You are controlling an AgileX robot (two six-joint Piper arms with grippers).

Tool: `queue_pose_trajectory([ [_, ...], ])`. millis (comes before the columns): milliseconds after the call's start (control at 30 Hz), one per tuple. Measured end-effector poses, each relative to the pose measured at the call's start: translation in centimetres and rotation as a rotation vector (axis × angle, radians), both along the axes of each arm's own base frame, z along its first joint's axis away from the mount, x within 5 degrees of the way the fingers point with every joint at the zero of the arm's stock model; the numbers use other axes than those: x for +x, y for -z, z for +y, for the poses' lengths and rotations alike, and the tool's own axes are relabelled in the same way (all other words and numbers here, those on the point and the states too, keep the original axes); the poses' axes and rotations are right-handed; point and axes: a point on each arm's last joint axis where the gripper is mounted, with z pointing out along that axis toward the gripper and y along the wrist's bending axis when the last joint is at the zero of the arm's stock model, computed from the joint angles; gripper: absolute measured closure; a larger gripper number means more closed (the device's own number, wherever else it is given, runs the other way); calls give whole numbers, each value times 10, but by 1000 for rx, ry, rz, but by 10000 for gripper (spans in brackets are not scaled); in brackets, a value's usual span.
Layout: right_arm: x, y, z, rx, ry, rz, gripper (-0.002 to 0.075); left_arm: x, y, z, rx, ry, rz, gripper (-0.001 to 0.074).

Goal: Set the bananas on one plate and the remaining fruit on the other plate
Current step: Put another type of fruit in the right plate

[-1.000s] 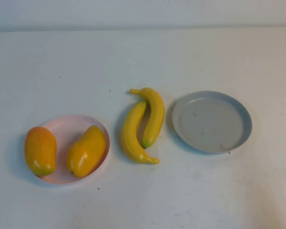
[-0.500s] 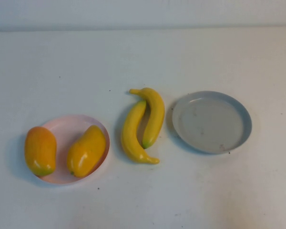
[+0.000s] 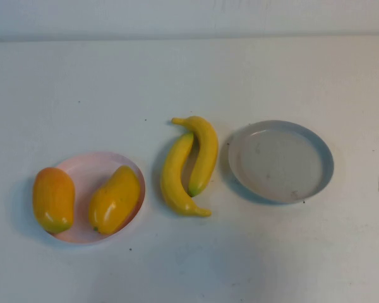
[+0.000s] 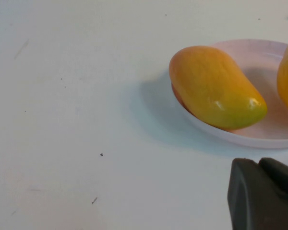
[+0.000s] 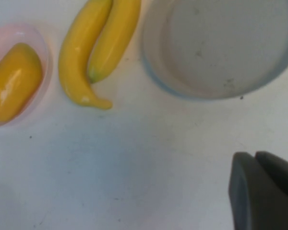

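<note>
Bananas show in high view; left gripper, right gripper only wrist-side.

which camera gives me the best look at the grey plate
The high view: the whole grey-blue plate shows there, rim and all, with nothing on it, right of the bananas. The right wrist view shows most of it, cut off by the frame. The left wrist view misses it entirely.

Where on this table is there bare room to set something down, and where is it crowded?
The grey-blue plate holds nothing. Bare table lies beyond the fruit and along the near edge. Crowded: the pink plate carries both mangoes, one overhanging its rim; the bananas fill the gap between plates. Left end effector and right end effector are both shut.
</note>
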Motion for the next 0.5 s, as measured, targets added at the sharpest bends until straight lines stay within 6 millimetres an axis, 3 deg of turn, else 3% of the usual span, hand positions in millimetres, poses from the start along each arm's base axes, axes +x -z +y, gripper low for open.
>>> queue_pose_trajectory([
  [500, 118, 13, 121, -164, -338, 165, 743, 0, 0, 0, 0, 0, 0, 735],
])
